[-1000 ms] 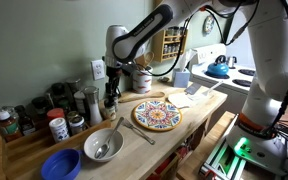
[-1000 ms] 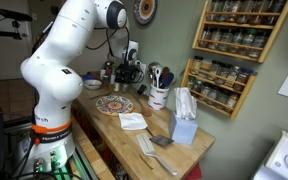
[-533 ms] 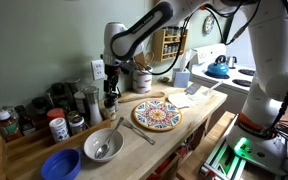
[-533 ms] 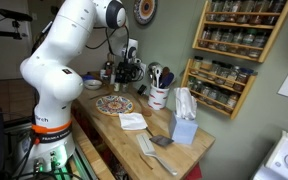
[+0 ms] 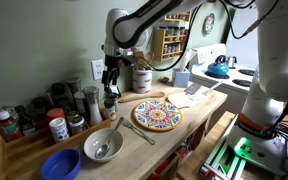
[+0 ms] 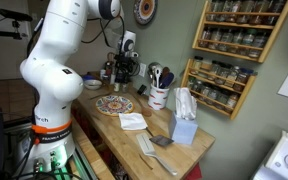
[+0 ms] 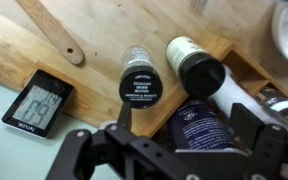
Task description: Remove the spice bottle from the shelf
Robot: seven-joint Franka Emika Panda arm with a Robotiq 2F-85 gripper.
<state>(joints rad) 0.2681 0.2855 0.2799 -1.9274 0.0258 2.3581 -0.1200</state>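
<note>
The shelf (image 6: pixel 230 60), a light-brown wall rack lined with small dark jars, also shows behind the arm in an exterior view (image 5: pixel 168 42). My gripper (image 5: pixel 111 76) hangs open above the jars at the counter's back, far from the rack. In the wrist view the gripper (image 7: pixel 184 125) holds nothing. A clear spice bottle (image 7: pixel 139 82) with a black "Italian herb blend" lid stands upright on the wooden counter, just past one finger (image 7: pixel 124 116). A dark blue jar (image 7: pixel 189 128) lies lower down in the gap. Which bottle under the gripper in the exterior views is this one I cannot tell.
A low stepped stand of mixed jars (image 5: pixel 34 115) runs along the wall. A painted plate (image 5: pixel 157 113), a white bowl with a spoon (image 5: pixel 102 146) and a blue bowl (image 5: pixel 61 164) sit nearby. There are also a tissue box (image 6: pixel 184 128), a utensil crock (image 6: pixel 158 97) and a digital timer (image 7: pixel 39 103).
The gripper has opened and risen straight up from the jars at the back of the counter. The bottles below stay standing.
</note>
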